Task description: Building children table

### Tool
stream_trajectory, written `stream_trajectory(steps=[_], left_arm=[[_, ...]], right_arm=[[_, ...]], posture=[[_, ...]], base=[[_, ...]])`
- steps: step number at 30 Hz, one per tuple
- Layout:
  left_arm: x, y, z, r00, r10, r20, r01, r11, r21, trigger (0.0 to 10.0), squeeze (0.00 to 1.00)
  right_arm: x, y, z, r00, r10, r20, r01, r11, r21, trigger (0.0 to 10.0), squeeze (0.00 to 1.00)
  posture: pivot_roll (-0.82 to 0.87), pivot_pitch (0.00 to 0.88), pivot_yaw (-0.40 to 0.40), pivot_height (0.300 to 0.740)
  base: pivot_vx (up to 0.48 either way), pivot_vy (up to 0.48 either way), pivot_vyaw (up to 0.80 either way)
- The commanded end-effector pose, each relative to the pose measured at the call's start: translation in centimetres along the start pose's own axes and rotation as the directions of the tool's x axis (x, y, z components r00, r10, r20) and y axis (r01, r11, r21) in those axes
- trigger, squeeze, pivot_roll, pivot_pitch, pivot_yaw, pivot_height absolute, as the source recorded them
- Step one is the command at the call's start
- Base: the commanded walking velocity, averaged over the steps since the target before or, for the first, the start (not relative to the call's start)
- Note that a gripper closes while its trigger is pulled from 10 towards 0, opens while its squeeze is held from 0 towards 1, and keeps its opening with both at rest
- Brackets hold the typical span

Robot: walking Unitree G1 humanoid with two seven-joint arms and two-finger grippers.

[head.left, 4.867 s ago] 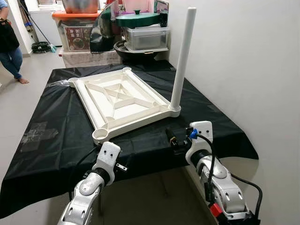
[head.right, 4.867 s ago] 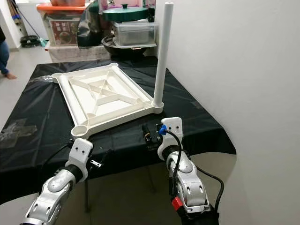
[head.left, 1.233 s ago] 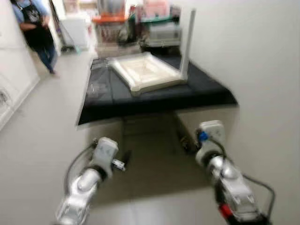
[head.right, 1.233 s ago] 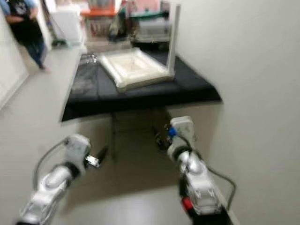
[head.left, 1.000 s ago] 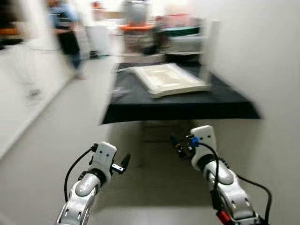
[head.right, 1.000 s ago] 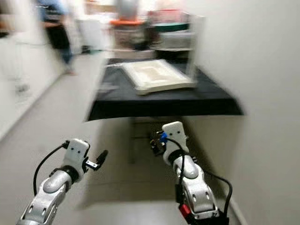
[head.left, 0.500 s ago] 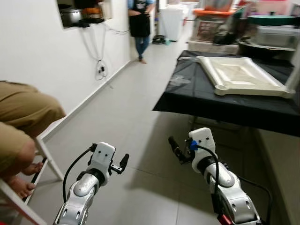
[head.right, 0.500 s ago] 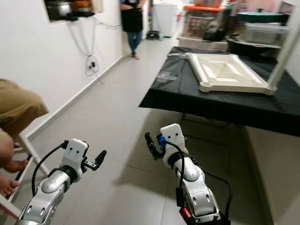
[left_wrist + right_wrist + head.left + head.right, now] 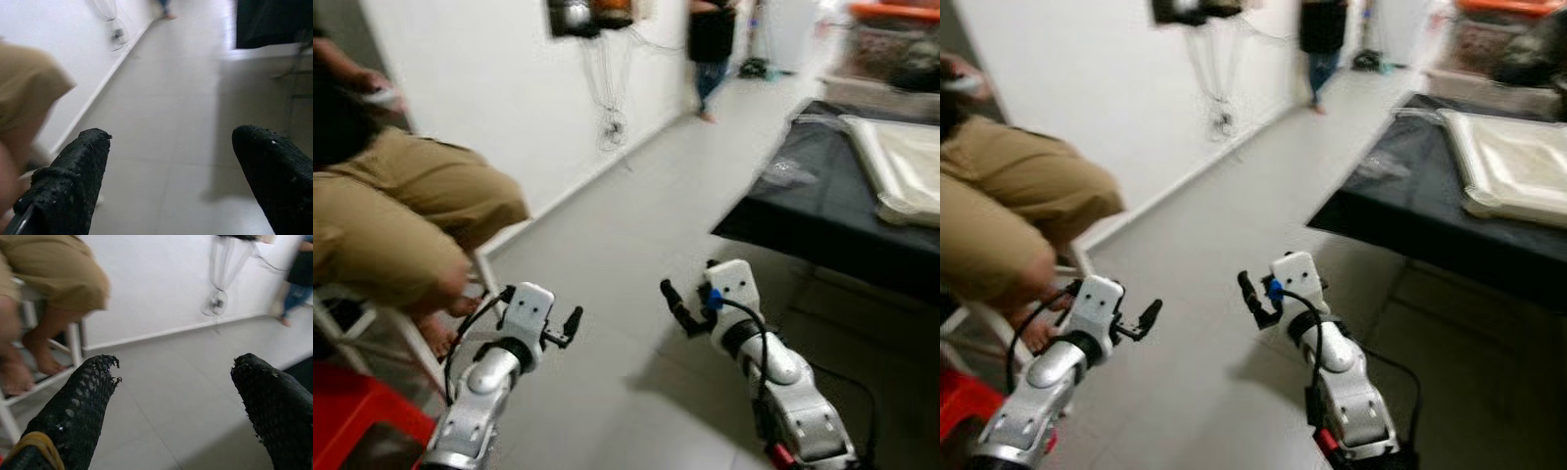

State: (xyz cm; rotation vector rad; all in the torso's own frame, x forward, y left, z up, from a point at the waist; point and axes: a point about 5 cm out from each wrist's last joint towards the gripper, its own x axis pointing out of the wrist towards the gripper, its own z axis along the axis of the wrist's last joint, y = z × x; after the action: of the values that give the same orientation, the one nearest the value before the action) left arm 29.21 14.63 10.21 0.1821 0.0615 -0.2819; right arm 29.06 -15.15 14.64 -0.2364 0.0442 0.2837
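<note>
No text, label, brand, number or sign can be read anywhere in these views; the surfaces are too blurred or too plain for any lettering to be made out.
</note>
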Motion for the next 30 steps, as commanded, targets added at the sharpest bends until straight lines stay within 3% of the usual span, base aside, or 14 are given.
stream_trajectory(steps=[1, 10, 15, 24, 30], left_arm=[[-0.10, 0.13, -0.30, 1.000, 0.001, -0.014, -0.001, 1.000, 0.005, 10.0, 0.00], [-0.14, 0.17, -0.29, 1.000, 0.001, -0.010, -0.001, 1.000, 0.004, 10.0, 0.00], [-0.22, 0.26, -0.22, 1.000, -0.002, -0.003, 0.002, 1.000, 0.001, 10.0, 0.00], [-0.35, 0.26, -0.24, 1.000, -0.009, -0.002, 0.009, 1.000, 0.002, 10.0, 0.00], [-0.39, 0.23, -0.24, 1.000, -0.013, -0.003, 0.013, 1.000, 0.005, 10.0, 0.00]], right_arm=[[-0.06, 0.21, 0.02, 1.000, 0.004, 0.008, -0.004, 1.000, 0.008, 10.0, 0.00], [-0.07, 0.11, 0.07, 0.999, -0.028, 0.024, 0.027, 0.999, 0.041, 10.0, 0.00], [-0.07, -0.31, -0.10, 0.997, -0.068, 0.022, 0.065, 0.993, 0.099, 10.0, 0.00], [-0.33, 0.14, -0.44, 0.998, -0.061, 0.014, 0.060, 0.996, 0.069, 10.0, 0.00], [-0.26, 0.05, -0.41, 0.996, -0.086, 0.016, 0.084, 0.992, 0.094, 10.0, 0.00]], posture=[[0.01, 0.000, -0.020, 0.740], [0.01, 0.000, -0.019, 0.740], [0.01, 0.000, -0.017, 0.740], [0.01, 0.000, -0.016, 0.740], [0.01, 0.000, -0.013, 0.740]], base=[[0.000, 0.000, 0.80], [0.000, 0.000, 0.80], [0.000, 0.000, 0.00], [0.000, 0.000, 0.00], [0.000, 0.000, 0.80]])
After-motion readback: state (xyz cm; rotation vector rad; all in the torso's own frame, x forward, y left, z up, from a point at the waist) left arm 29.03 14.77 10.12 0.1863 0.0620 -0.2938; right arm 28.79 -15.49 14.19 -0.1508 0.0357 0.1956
